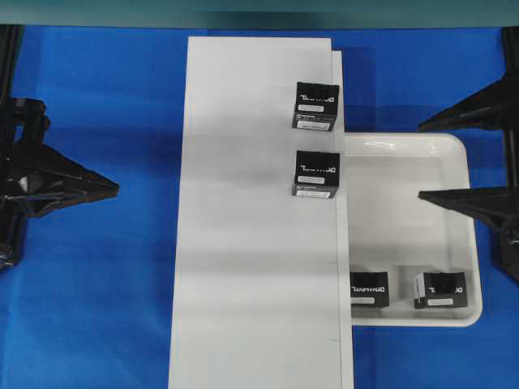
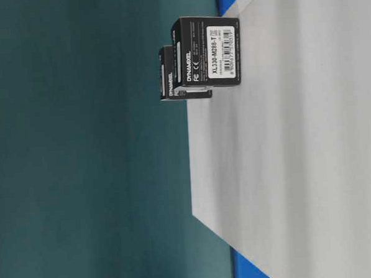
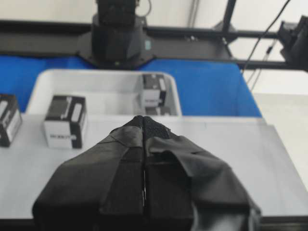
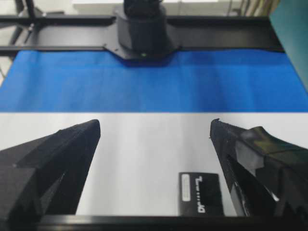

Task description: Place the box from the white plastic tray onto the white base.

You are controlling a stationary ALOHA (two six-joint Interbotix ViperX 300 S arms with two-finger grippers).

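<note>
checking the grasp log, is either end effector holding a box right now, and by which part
Nothing is held. The left end effector is shut on nothing; the right end effector is open and empty.

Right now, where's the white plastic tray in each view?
Overhead exterior: white plastic tray sits right of centre, beside the white base.
Table-level exterior: not in it.
Left wrist: upper left, beyond the base's far edge.
Right wrist: not in it.
Shared landmark: the white base, seen in all four views.
</note>
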